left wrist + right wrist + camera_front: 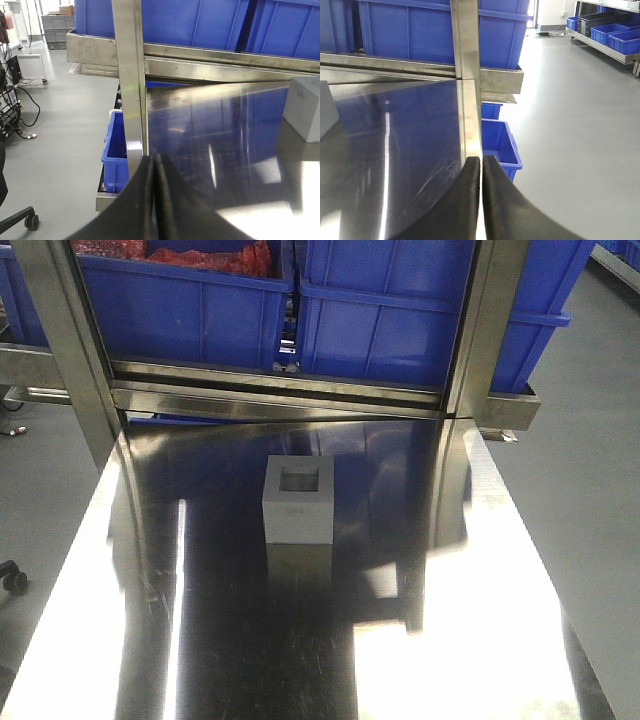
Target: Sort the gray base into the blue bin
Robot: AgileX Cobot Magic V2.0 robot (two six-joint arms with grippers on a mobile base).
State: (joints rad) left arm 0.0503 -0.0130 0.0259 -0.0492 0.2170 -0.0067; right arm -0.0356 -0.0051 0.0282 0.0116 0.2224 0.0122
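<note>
left black gripper [156, 200] pinched together, empty; right black gripper [481, 195] likewise; matte gray recessed cube [297, 502] between them, untouched.

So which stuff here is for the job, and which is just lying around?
For the job: matte gray cube block with square hole; big blue plastic tub behind it (which one, unclear).
Just lying about: small blue floor bin; gray plastic crate; black floor cables.

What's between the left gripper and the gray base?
Nothing but bare, shiny table, as the left wrist view shows. The shut left gripper is at the bottom, and the gray base sits apart, off to the right.
</note>
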